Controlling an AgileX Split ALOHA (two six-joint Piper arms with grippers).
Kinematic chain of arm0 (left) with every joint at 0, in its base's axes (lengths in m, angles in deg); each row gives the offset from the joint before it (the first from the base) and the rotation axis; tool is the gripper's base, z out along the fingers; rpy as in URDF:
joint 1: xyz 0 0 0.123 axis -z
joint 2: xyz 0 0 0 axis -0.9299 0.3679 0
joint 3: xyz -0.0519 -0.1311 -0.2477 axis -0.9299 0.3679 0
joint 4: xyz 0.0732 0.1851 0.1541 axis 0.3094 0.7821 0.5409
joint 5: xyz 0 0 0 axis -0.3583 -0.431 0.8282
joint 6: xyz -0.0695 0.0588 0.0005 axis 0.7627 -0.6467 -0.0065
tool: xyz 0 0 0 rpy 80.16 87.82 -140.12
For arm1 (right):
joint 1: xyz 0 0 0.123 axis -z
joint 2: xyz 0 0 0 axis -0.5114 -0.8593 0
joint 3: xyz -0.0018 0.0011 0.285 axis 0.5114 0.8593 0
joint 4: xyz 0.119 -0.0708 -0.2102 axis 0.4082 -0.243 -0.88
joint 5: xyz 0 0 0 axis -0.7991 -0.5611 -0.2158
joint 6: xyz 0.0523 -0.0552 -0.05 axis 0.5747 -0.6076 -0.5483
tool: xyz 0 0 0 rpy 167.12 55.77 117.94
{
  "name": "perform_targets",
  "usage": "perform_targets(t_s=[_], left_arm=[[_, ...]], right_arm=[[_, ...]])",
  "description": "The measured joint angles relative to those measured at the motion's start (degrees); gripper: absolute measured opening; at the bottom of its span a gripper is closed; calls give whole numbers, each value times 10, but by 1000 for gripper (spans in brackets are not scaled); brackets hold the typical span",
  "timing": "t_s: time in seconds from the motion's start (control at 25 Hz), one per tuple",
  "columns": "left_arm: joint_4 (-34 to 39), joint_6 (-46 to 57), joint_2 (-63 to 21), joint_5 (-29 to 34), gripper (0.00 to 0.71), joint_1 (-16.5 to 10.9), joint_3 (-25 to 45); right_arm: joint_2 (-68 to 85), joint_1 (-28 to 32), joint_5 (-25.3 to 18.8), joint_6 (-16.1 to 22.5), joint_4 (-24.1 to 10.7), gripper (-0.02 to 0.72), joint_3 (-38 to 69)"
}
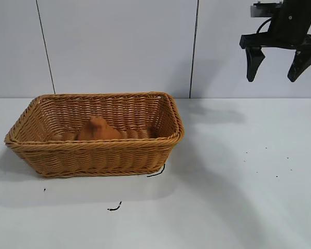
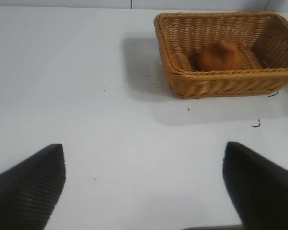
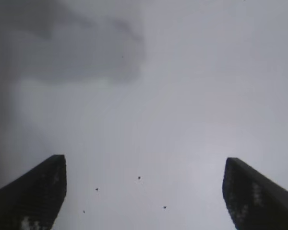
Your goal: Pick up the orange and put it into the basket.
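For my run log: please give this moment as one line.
orange: in basket | right gripper: open, raised | left gripper: open, off basket

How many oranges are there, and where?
1. The orange lies inside the basket, near its middle. A lighter brown, rounded item also shows inside, just left of the orange, and the near wall could hide something small. The right gripper hangs open, high at the right.

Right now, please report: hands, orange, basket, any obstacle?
Right hand open, raised above the table, right of basket. Left hand open, empty, away from basket. Orange inside basket. No obstacle visible.
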Motion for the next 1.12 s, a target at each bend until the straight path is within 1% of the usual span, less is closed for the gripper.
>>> perform_targets(t_s=[0.16,0.4,0.52,0.6,0.68,0.84,0.92,1.0,1.12], left_arm=[[0,0,0,0,639,0,0],[0,0,0,1,639,0,0],[0,0,0,1,639,0,0],[0,0,0,1,639,0,0],[0,0,0,1,639,0,0],[0,0,0,1,639,0,0],[0,0,0,1,639,0,0],[0,0,0,1,639,0,0],[0,0,0,1,639,0,0]], right_arm=[[110,0,-1,-1,0,634,122],[321,0,-1,-23,0,634,305],[429,0,-2,-23,0,634,392],[498,0,-1,-31,0,634,453],[577,0,9,-39,1,634,508],[732,0,61,-62,3,634,615],[807,0,79,-66,2,634,657],[876,0,93,-68,2,634,678],[970,0,105,-68,4,634,682]])
